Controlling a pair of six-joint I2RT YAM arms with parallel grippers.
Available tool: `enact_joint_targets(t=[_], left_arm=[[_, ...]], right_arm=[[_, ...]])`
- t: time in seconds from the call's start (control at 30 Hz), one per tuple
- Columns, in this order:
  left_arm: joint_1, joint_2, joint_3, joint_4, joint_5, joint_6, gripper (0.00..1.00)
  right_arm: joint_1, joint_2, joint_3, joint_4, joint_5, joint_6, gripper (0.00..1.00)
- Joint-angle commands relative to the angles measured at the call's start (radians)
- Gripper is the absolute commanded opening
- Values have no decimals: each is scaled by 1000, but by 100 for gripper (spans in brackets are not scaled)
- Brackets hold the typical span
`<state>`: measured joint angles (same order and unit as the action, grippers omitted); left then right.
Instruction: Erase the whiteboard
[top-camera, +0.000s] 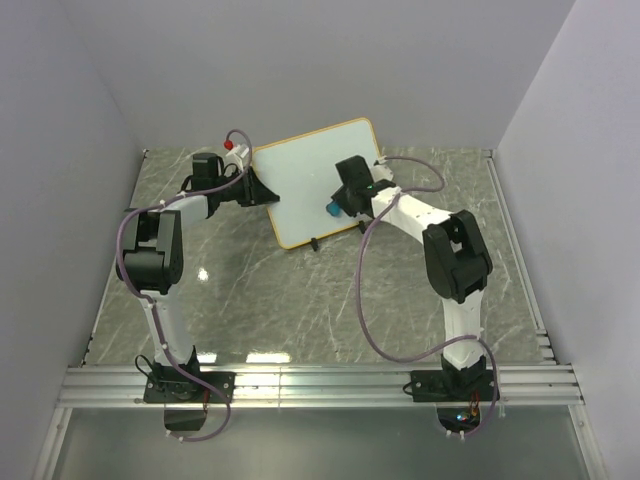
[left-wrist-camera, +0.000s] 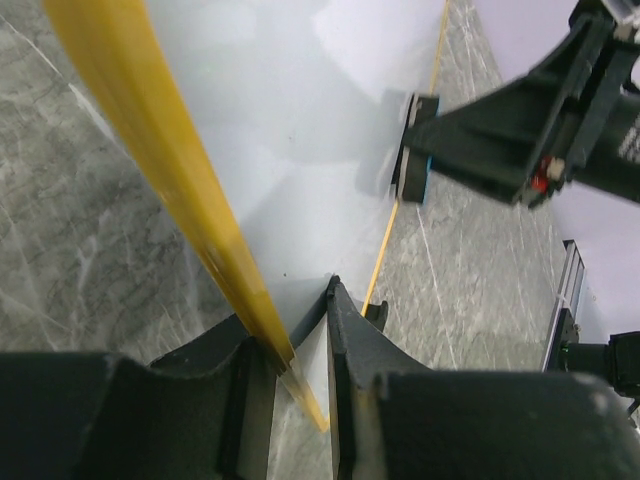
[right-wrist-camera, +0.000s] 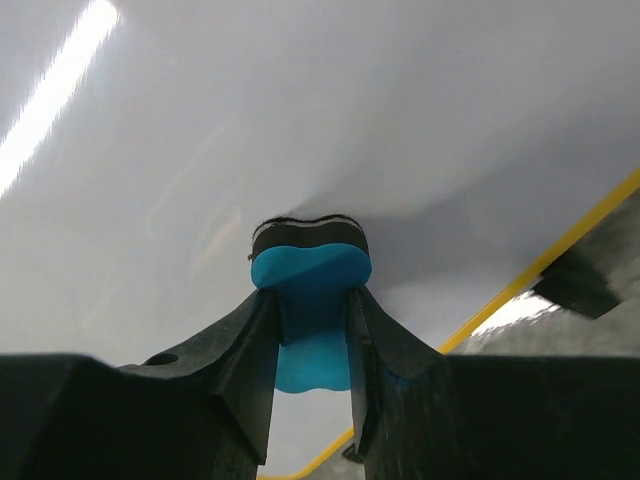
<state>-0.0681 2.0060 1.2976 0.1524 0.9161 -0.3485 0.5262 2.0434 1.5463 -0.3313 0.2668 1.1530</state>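
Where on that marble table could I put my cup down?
The widest bare table lies between the left arm and right arm, in front of the whiteboard. The far right corner is free too. Crowded: back middle, where left fingers clamp the whiteboard and right fingers an eraser.

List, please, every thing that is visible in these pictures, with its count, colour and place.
whiteboard: one, white with an orange-yellow frame, at the far middle of the table, no writing visible
eraser: one, blue with a black pad, pressed against the board's surface
table: one, grey marbled, under everything
rail: one, silver metal, along the near edge
walls: pale, on three sides
arms: two, black and white, left and right
left gripper: one, black, shut on the board's left frame edge
right gripper: one, black, shut on the eraser
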Motion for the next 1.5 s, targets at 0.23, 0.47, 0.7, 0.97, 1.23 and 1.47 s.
enact_joint_targets(t=[0.23,0.47,0.7,0.97,1.23,1.47], left_arm=[[-44,40,0,-42,-82,144,0],[-44,40,-1,-39,-86,141,1],[-44,42,2,-42,-86,143,0],[-44,43,2,-42,-95,141,0],[-47,36,-4,-40,-138,125,45],[-53,17,0,-54,-157,121,78]], right_arm=[[-189,83,67,-31,112,-130,0],[-135,106,140,-43,63,-118,0],[47,86,141,-46,23,-21,0],[135,29,35,-71,9,89,0],[81,-135,-25,-164,95,-64,0],[49,-427,-263,-216,150,-156,0]])
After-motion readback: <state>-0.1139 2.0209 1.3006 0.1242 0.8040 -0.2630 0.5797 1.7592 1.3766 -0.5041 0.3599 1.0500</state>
